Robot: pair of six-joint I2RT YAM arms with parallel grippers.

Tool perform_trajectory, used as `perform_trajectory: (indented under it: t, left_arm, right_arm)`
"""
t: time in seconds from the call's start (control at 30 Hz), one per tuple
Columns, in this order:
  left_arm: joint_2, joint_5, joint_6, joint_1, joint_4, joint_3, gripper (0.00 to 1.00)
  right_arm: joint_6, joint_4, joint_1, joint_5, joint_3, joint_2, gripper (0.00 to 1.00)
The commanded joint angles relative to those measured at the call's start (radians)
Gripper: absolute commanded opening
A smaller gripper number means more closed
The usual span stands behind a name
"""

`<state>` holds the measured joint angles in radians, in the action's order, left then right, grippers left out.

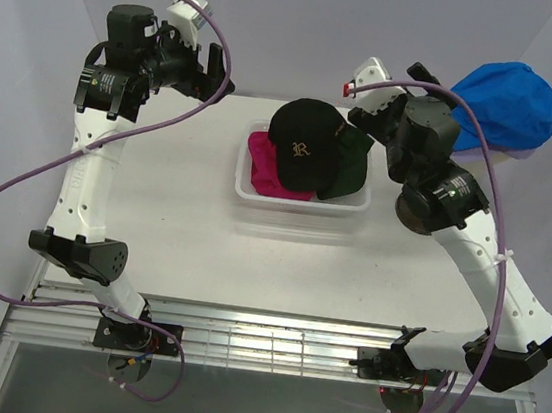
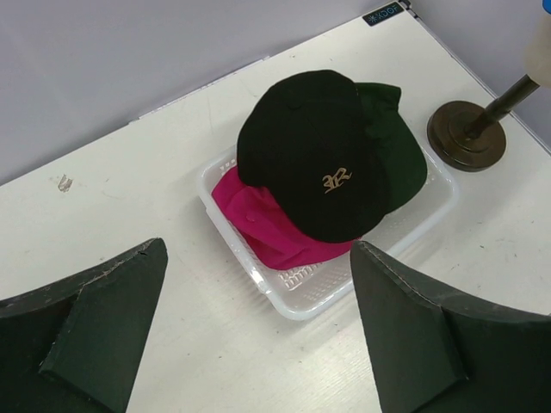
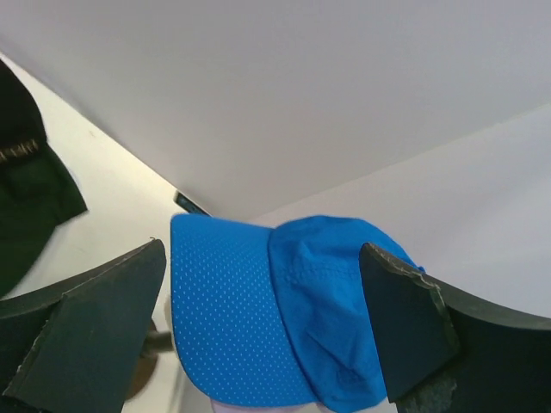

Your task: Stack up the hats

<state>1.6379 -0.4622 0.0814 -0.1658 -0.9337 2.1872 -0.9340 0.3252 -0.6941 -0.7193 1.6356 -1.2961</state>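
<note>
The black cap with a gold emblem (image 1: 304, 142) lies on top of the magenta cap (image 1: 264, 168) and the dark green cap (image 1: 353, 173) in the white mesh basket (image 1: 302, 202); all three also show in the left wrist view: black (image 2: 310, 155), magenta (image 2: 258, 219), green (image 2: 396, 146). The bright blue cap (image 1: 505, 102) sits high at the back right, with a pale lavender edge (image 3: 250, 404) under its brim. My left gripper (image 2: 258, 249) is open and empty, back left of the basket. My right gripper (image 3: 263, 248) is open and empty, facing the blue cap (image 3: 293, 310).
The brown round stand base (image 2: 469, 133) with its pole stands on the table to the right of the basket. White walls close in the back and both sides. The table's near edge carries the arm bases.
</note>
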Motion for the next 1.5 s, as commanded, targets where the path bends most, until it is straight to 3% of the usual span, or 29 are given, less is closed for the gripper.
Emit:
perform_trajectory:
  t: [0.0,0.1,0.27,0.37,0.4,0.53,0.6,0.67,0.77,0.8,0.9,0.93,1.0,1.1,1.17,1.27,1.37,1.47]
  left_arm:
    - [-0.055,-0.023,0.0,0.002,0.007,-0.012,0.98]
    - [-0.058,-0.024,0.001,0.002,0.007,-0.014,0.98]
    - [-0.061,-0.038,0.003,0.002,0.007,-0.033,0.98]
    - [-0.061,-0.056,0.003,0.002,0.007,-0.043,0.97]
    - [-0.061,-0.061,0.003,0.002,0.007,-0.046,0.97]
    - [-0.062,-0.104,0.003,0.002,0.007,-0.066,0.96]
    - [-0.059,-0.13,0.006,0.002,0.009,-0.078,0.94]
    - [-0.052,-0.142,0.006,0.002,0.015,-0.105,0.92]
    - [-0.043,-0.158,-0.006,0.0,0.048,-0.159,0.86]
    - [-0.039,-0.168,-0.009,-0.004,0.067,-0.173,0.79]
    - [0.009,-0.092,0.047,-0.099,0.174,-0.181,0.68]
    - [0.026,-0.066,0.132,-0.177,0.261,-0.179,0.67]
    - [0.109,-0.072,0.193,-0.225,0.358,-0.149,0.67]
    - [0.268,-0.14,0.213,-0.264,0.491,-0.016,0.67]
    - [0.289,-0.226,0.247,-0.293,0.698,-0.041,0.6]
    - [0.327,-0.225,0.291,-0.366,1.034,-0.109,0.57]
    - [0.485,-0.246,0.333,-0.437,1.127,0.04,0.55]
    - [0.6,-0.272,0.435,-0.501,1.188,0.135,0.54]
  right_arm:
    - [0.222,0.09,0.011,0.132,0.191,-0.009,0.98]
    - [0.369,0.112,0.092,0.118,0.325,-0.028,0.94]
    - [0.582,0.12,0.339,0.136,0.331,-0.005,0.82]
    - [0.618,0.136,0.456,0.277,0.274,0.043,0.81]
    - [0.624,0.149,0.484,0.394,0.245,0.076,0.81]
    - [0.672,0.228,0.487,0.621,0.169,0.158,0.74]
    - [0.605,0.212,0.487,0.84,0.107,0.207,0.71]
    - [0.61,0.195,0.484,0.879,0.09,0.204,0.67]
    - [0.62,0.265,0.429,0.825,0.261,0.098,0.59]
    - [0.612,0.274,0.406,0.796,0.295,0.048,0.59]
    - [0.636,0.275,0.373,0.733,0.383,-0.002,0.6]
    - [0.652,0.262,0.373,0.725,0.383,0.001,0.6]
    - [0.669,0.262,0.373,0.658,0.366,0.027,0.6]
    - [0.673,0.253,0.373,0.551,0.258,0.121,0.61]
    - [0.673,0.214,0.373,0.491,0.173,0.188,0.64]
    - [0.661,0.152,0.373,0.439,-0.003,0.343,0.65]
    - [0.632,0.049,0.373,0.394,-0.155,0.525,0.66]
    - [0.595,0.008,0.373,0.345,-0.218,0.61,0.67]
